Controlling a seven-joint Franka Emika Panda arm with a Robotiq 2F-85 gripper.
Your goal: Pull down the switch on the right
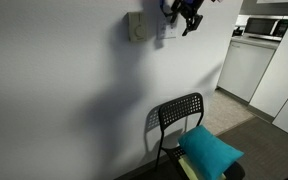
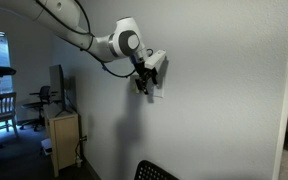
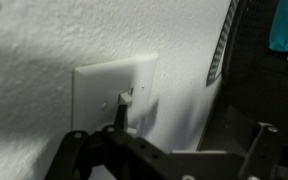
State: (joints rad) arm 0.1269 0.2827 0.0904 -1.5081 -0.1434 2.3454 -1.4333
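The switch [image 3: 109, 95] is a small white square plate on the white wall, with a tiny toggle [image 3: 124, 97] on its right half. In the wrist view my gripper [image 3: 188, 130] is open and holds nothing. Its left fingertip touches the toggle from below and its other finger stands off to the right over the dark background. In the second exterior view the gripper [image 1: 187, 18] [image 2: 146, 78] is pressed up to the wall and hides most of the plate [image 1: 167, 32] [image 2: 157, 94].
A beige box with a round dial [image 1: 136, 27] is on the wall beside the switch. A black chair [image 1: 179, 115] with a teal cushion [image 1: 210, 150] stands below. A kitchen counter [image 1: 249, 65] and a microwave [image 1: 267, 27] are off to the side.
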